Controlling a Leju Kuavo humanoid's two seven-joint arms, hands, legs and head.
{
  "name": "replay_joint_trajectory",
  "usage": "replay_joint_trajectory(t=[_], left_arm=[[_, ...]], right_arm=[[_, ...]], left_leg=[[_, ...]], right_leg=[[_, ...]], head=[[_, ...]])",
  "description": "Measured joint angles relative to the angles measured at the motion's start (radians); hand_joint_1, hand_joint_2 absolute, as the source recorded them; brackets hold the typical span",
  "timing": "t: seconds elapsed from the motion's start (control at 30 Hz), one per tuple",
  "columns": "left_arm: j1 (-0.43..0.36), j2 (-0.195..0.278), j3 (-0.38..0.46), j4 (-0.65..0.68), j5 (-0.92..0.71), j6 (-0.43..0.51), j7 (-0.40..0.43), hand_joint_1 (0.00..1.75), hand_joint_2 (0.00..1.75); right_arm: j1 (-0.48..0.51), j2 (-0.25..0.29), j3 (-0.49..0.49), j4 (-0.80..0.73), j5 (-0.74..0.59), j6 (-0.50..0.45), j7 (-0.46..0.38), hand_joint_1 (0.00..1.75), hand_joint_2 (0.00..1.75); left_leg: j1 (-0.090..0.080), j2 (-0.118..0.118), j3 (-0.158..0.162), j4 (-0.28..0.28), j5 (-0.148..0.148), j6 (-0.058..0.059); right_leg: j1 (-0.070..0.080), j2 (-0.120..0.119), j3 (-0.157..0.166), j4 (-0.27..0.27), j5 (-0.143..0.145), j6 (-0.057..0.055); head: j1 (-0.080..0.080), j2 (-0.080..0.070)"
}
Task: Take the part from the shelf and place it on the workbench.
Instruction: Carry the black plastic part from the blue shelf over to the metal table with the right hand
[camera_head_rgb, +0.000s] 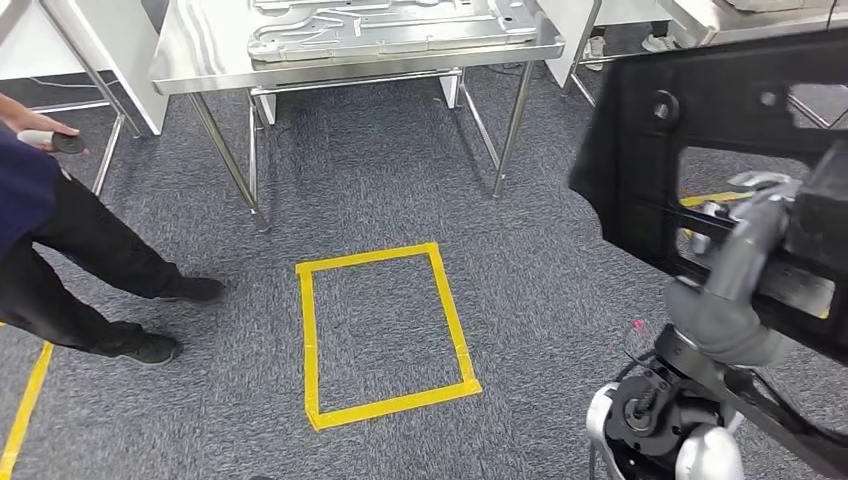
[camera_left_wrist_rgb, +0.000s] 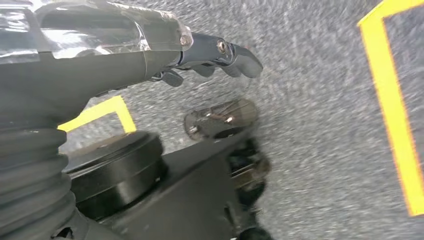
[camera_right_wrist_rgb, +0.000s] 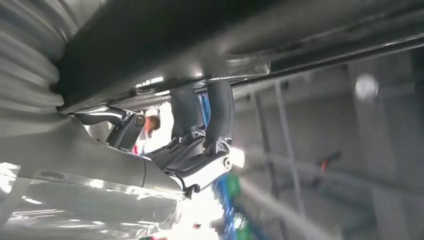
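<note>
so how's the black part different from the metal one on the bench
The black part is matte, held upright in the air by the right hand; the metal part is shiny silver and lies flat on the workbench. Both are large panels with cut-outs.

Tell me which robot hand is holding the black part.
The right robot hand: its fingers hook over the black part. The left robot hand hangs over the carpet, holding nothing.

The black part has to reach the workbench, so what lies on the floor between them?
In the head view, grey carpet separates the black part, held by the right hand, from the workbench; a yellow tape rectangle lies nearer the robot.
</note>
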Motion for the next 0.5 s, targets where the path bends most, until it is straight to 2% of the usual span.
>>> replay_joint_trajectory(t=[0.1,0.17,0.2,0.27,0.3,0.33,0.37,0.43,0.47,0.5], left_arm=[[0.0,0.007,0.011,0.0,0.019,0.003,-0.018,0.0,1.75],[0.0,0.013,0.017,0.0,0.03,0.003,-0.023,0.0,1.75],[0.001,0.014,0.021,0.0,0.036,0.002,-0.024,0.0,1.75],[0.005,0.016,0.029,0.0,0.046,0.0,-0.015,0.0,1.75],[0.009,0.017,0.033,0.0,0.05,-0.001,-0.005,0.0,1.75],[0.013,0.019,0.037,0.001,0.054,-0.002,0.008,0.0,1.75],[0.017,0.022,0.041,0.001,0.057,-0.002,0.018,0.0,1.75],[0.022,0.027,0.048,0.001,0.061,-0.001,0.03,0.0,1.75],[0.023,0.029,0.05,0.002,0.061,-0.001,0.03,0.0,1.75],[0.023,0.031,0.053,0.002,0.062,-0.001,0.029,0.0,1.75]], right_arm=[[-0.062,-0.024,0.068,0.019,0.046,0.008,0.039,1.75,1.75],[-0.089,-0.035,0.103,0.031,0.074,0.011,0.058,1.75,1.75],[-0.102,-0.042,0.119,0.036,0.089,0.015,0.069,1.75,1.75],[-0.129,-0.054,0.153,0.052,0.125,0.033,0.103,1.75,1.75],[-0.144,-0.059,0.172,0.063,0.14,0.046,0.12,1.75,1.75],[-0.158,-0.064,0.192,0.075,0.148,0.06,0.136,1.75,1.75],[-0.172,-0.067,0.211,0.088,0.148,0.073,0.147,1.75,1.75],[-0.195,-0.07,0.246,0.115,0.131,0.097,0.157,1.75,1.75],[-0.204,-0.072,0.26,0.127,0.121,0.108,0.159,1.75,1.75],[-0.212,-0.073,0.273,0.138,0.112,0.12,0.161,1.75,1.75]], left_leg=[[-0.002,-0.001,0.004,-0.01,-0.005,0.013],[0.003,-0.003,0.009,-0.016,-0.005,0.021],[0.005,-0.003,0.013,-0.018,-0.005,0.024],[0.006,-0.001,0.017,-0.018,-0.009,0.028],[0.005,0.001,0.019,-0.018,-0.011,0.028],[0.006,0.002,0.021,-0.018,-0.013,0.027],[0.006,0.002,0.024,-0.018,-0.015,0.025],[0.007,0.001,0.032,-0.019,-0.02,0.02],[0.008,-0.001,0.033,-0.02,-0.02,0.016],[0.008,-0.002,0.033,-0.021,-0.02,0.011]], right_leg=[[-0.002,-0.002,0.0,0.003,-0.007,0.012],[-0.004,0.003,-0.013,0.035,-0.031,0.023],[-0.007,0.008,-0.033,0.078,-0.055,0.029],[-0.011,0.012,-0.098,0.204,-0.106,0.038],[-0.013,0.012,-0.126,0.25,-0.116,0.04],[-0.014,0.012,-0.141,0.266,-0.107,0.041],[-0.015,0.012,-0.136,0.243,-0.078,0.04],[-0.014,0.017,-0.088,0.122,0.001,0.032],[-0.013,0.02,-0.064,0.066,0.026,0.027],[-0.01,0.022,-0.048,0.028,0.036,0.021]], head=[[0.0,0.0],[0.006,0.0],[0.013,0.0],[0.03,0.0],[0.037,0.0],[0.045,0.0],[0.052,0.0],[0.072,0.0],[0.081,0.0],[0.09,0.0]])
